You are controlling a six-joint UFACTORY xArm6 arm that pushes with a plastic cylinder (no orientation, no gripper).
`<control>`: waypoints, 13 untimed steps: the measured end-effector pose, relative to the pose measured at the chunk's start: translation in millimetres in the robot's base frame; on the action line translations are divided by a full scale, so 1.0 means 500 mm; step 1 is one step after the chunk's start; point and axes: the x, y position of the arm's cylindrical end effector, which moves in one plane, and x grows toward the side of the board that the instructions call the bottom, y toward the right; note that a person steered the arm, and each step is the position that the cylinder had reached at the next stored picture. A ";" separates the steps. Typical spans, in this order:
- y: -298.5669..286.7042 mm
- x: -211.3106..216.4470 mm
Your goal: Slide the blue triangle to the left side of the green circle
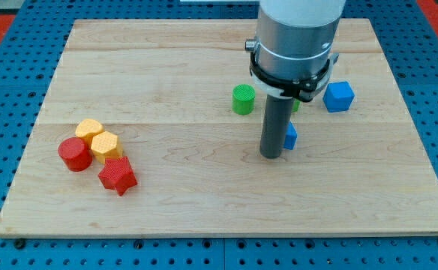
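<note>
Eight blocks lie wholly or partly in sight on the wooden board [204, 202], and the arm carries only a rod, no hand. The tip [271, 156] touches the blue triangle [290, 137], mostly hidden behind it, below-right of the green circle [243, 99]. One blue cube [339, 96] sits right. At left cluster one yellow hexagon, one yellow heart, one red cylinder [74, 154], one red star [117, 175].

The arm came down from the board's top edge, right of centre, its grey housing upright. My tip [271, 155] rested on the board, nearer the right edge.
</note>
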 end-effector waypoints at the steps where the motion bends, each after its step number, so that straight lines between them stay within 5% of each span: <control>1: 0.088 0.040; 3: 0.151 -0.073; 4: 0.050 -0.115; 5: -0.041 -0.117; 7: 0.038 -0.032; 9: -0.094 -0.051; 13: -0.178 -0.040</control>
